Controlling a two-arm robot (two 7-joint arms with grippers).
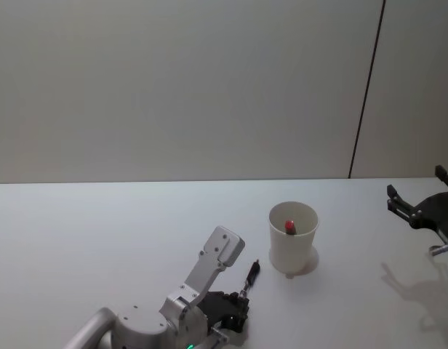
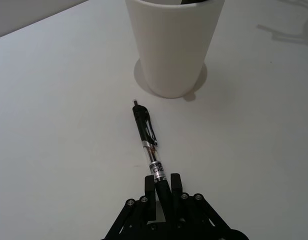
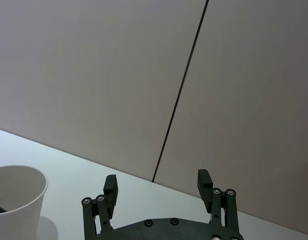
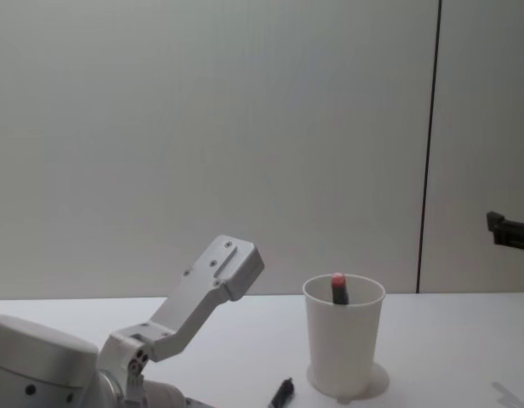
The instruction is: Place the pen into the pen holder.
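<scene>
Setting: a robotics laboratory or test room, as I am seeing it through the rig's cameras. I am working over a plain white table that is bearing staged props, a white paper-cup pen holder and a black pen. Behind the table a wall of smooth, pale grey panels is running across the head and chest views, with one thin dark vertical joint dividing two panels. The grey metal left arm is reaching over the tabletop. Flat, even light is casting soft shadows on the white surface.
</scene>
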